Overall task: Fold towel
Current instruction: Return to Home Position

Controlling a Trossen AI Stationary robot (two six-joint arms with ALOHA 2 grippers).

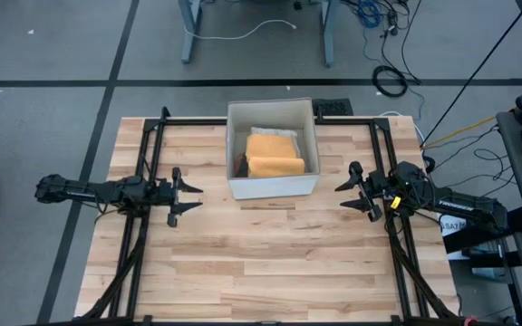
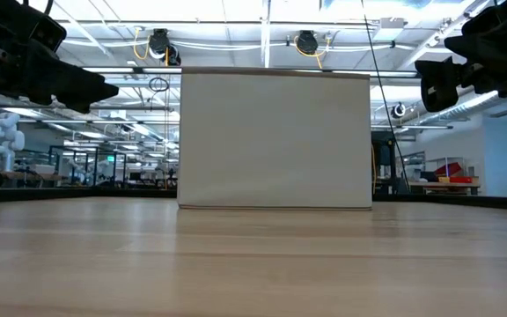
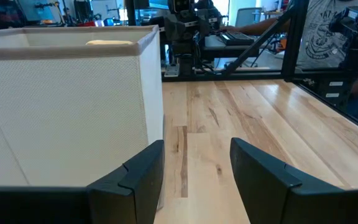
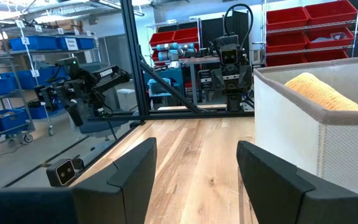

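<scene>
— Closest, the table (image 2: 253, 264) is filling the low view. What is sitting on it?
— One white bin (image 1: 273, 186) is standing at the middle of the far half, between the two arms.
— Where is the towel (image 1: 275, 156) lying?
— Orange and folded, it is lying inside the bin, and its top is peeking just above the rim in the right wrist view. A pale cloth (image 1: 273, 133) is lying behind it, against the far wall.
— And the grippers?
— The left gripper (image 1: 198, 198) is hovering over the table on the bin's left, apart from it, fingers partly open and holding nothing. The right gripper (image 1: 341, 196) is hovering on the bin's right, likewise partly open and empty. Both are pointing toward the bin.
— Anyone around?
— A person (image 3: 319, 31) in a grey printed shirt is standing beyond the table's edge in the left wrist view.
</scene>
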